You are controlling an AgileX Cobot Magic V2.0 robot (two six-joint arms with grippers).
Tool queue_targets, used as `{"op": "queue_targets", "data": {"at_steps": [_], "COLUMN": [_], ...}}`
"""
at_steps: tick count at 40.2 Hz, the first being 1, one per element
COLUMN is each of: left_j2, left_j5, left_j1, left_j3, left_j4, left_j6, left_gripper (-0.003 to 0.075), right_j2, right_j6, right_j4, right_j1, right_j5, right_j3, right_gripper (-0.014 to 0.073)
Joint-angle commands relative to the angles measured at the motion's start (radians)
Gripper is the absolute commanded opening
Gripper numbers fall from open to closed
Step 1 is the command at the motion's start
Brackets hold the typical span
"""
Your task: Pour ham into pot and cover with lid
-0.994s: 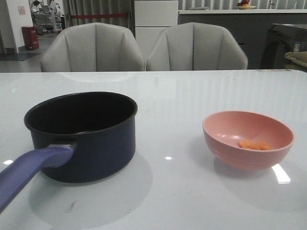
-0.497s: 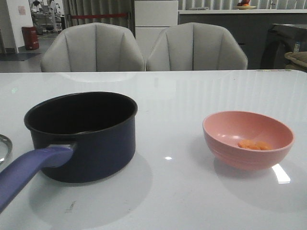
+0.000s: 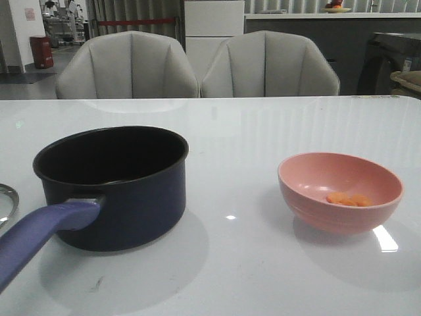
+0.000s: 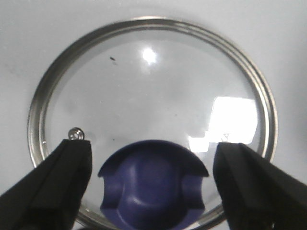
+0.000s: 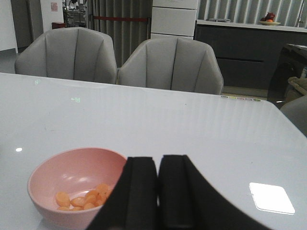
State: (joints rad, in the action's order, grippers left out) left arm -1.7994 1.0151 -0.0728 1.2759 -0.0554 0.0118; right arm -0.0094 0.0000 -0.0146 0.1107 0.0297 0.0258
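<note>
bare table (image 3: 237, 263) separates pot (image 3: 115, 187) from pink bowl (image 3: 340, 191); both stand open-topped.

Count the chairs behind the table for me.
2. One grey chair stands behind the table's far edge, beyond the pot; the other chair is beside it, nearer the bowl's side. No others show.

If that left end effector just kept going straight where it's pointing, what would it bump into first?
Most likely the lid's blue-purple knob, which sits between the open fingers of the left end effector; the fingers themselves would then meet the glass lid. How far off it is cannot be told.
</note>
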Motion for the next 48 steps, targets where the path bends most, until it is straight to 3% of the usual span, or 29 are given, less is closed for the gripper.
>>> {"op": "queue_targets", "data": {"at_steps": [1,12,23,33,43,48], "left_j2": [0.131,0.399,0.727,1.033,1.330,1.467], "left_j5": [-0.001,-0.107,-0.345,-0.522,-0.644,-0.769], "left_j1": [-0.001,-0.001,0.013,0.148,0.180,0.189], "left_j3": [0.030,-0.077,-0.307,-0.527,-0.731,-0.842], "left_j4": [0.006,-0.021,-0.074,-0.001,-0.014,-0.020], "left_j6": [0.002,0.002,0.002,0.002,-0.002,-0.002], "left_gripper": [0.0517,0.0450,0.0395,0.0395,0.0395,0.0395], "right_j2": [-0.020,-0.020,-0.020,-0.019,-0.019,-0.019], "right_j6": [0.000,0.000,0.000,0.000,0.000,0.000], "right_j4": [-0.010,-0.010,-0.010,-0.010,-0.010,-0.010], "right_j1": [-0.005,-0.005,-0.005,-0.005,-0.005,-0.005], "right_j5": [-0.084,-0.084,-0.084,-0.084,-0.084,-0.084], "right_j3": [0.010,0.010,0.010,0.010,0.010,0.010], "right_gripper": [0.0151,0.0151,0.0151,0.0151,0.0151,0.0151]}}
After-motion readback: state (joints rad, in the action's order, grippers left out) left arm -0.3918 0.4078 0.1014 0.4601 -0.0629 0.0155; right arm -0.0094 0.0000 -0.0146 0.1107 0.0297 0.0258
